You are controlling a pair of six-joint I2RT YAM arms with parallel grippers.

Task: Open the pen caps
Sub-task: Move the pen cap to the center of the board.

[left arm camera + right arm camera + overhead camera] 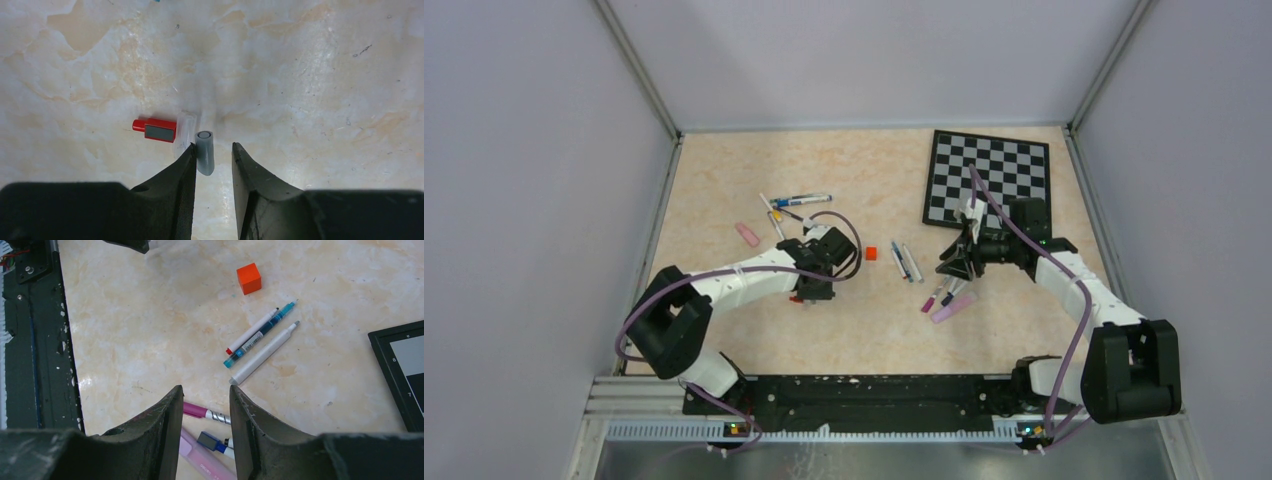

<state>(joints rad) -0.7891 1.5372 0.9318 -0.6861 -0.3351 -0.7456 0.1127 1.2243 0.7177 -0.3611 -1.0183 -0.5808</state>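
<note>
Over the table (724, 180), the right claw (205, 388) is hovering part open and empty, with pens (206, 414) lying beneath. The left claw (213, 145) is standing part open around a grey cap (205, 152) lying loose beside a red cap (155, 129). It is seemingly dropping the cap off. Next comes lifting clear and seeking another capped pen.

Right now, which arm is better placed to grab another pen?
Right. The right end effector hangs open and empty over the magenta pen and the blue-capped pen. The left end effector has a grey cap lying between its open jaws.
</note>
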